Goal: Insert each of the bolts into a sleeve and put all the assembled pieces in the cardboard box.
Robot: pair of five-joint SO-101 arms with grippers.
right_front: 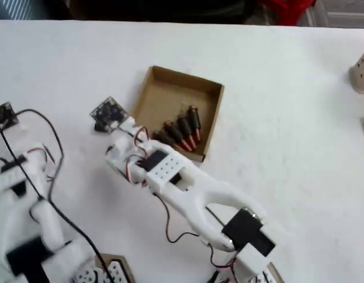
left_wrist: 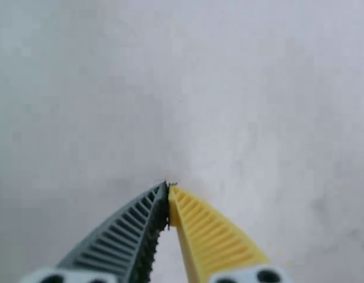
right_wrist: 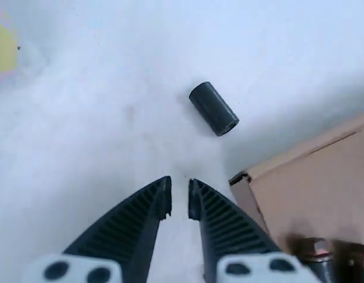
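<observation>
Your right end effector point(right_wrist: 179, 203) barely apart, empty. Sleeve point(right_wrist: 213, 108) lies on counter point(right_wrist: 82, 118) ahead of it, near cardboard box point(right_wrist: 311, 171) corner. Spread wider first, then straddle round sides, squeeze gently so it doesn't roll.

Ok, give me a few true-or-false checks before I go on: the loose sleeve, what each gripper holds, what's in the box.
1. A black sleeve lies on the table, outside the cardboard box. True.
2. The left gripper holds a bolt. False: it is shut on nothing, over bare table.
3. Several assembled pieces lie in the box. True.
4. The right gripper grips the sleeve. False: it is empty, and the sleeve lies apart, ahead of its fingertips.
</observation>
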